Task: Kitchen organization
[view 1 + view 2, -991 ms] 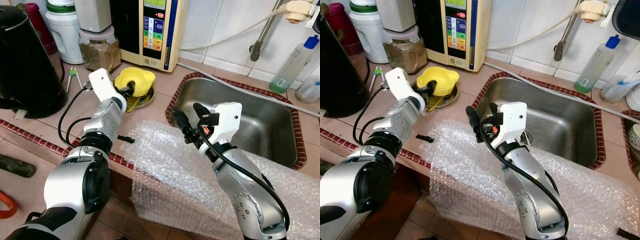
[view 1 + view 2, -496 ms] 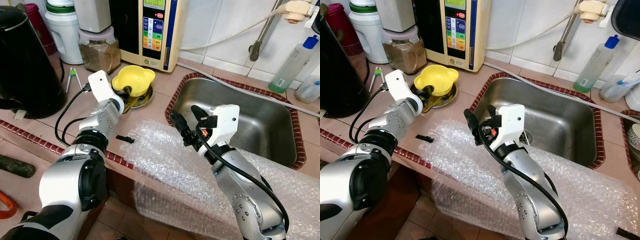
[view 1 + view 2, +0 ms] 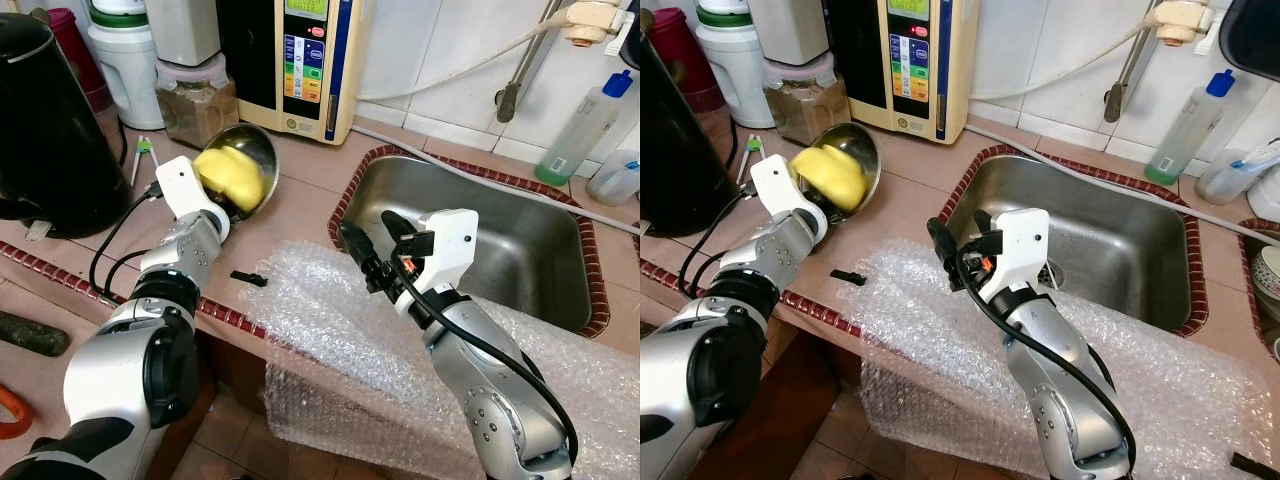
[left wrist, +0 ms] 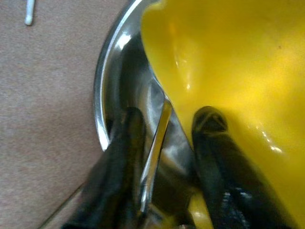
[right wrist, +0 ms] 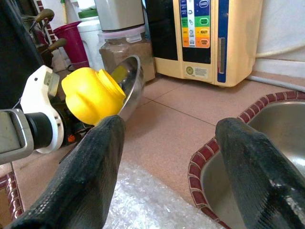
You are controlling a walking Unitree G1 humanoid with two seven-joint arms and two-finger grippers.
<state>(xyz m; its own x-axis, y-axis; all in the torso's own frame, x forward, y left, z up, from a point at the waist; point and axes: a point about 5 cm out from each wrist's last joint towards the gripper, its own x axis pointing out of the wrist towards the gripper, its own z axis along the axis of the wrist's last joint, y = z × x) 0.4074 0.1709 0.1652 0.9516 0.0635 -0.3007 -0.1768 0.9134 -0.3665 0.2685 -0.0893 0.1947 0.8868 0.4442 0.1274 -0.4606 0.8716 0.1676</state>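
Left eye view, nearest the camera: bubble wrap (image 3: 400, 350) drapes over the counter edge, with the right arm above it; the right gripper (image 3: 378, 245) hovers over the near-left corner of the sink (image 3: 520, 250), fingers spread wide and holding nothing. A small black piece (image 3: 249, 277) lies on the counter (image 3: 300, 190) just left of the wrap. Farther back on the left, the left gripper's fingers are apart, both tips inside the rim of a steel bowl (image 3: 258, 160), one pressed against the yellow cup (image 3: 232, 175) nested in the bowl. Bowl and cup are tilted steeply up on edge, opening facing the robot, off the counter at the far side, just in front of the brown jar (image 3: 197, 95). A black kettle (image 3: 50, 120) stands well to the left. Against the back wall stands a cream water ionizer (image 3: 305, 60); in the right wrist view its coloured buttons (image 5: 195, 24) carry small print, one reading "BEAUTY", the rest too small to read. A clear bottle with a blue cap (image 3: 585, 125) stands beyond the sink at right.
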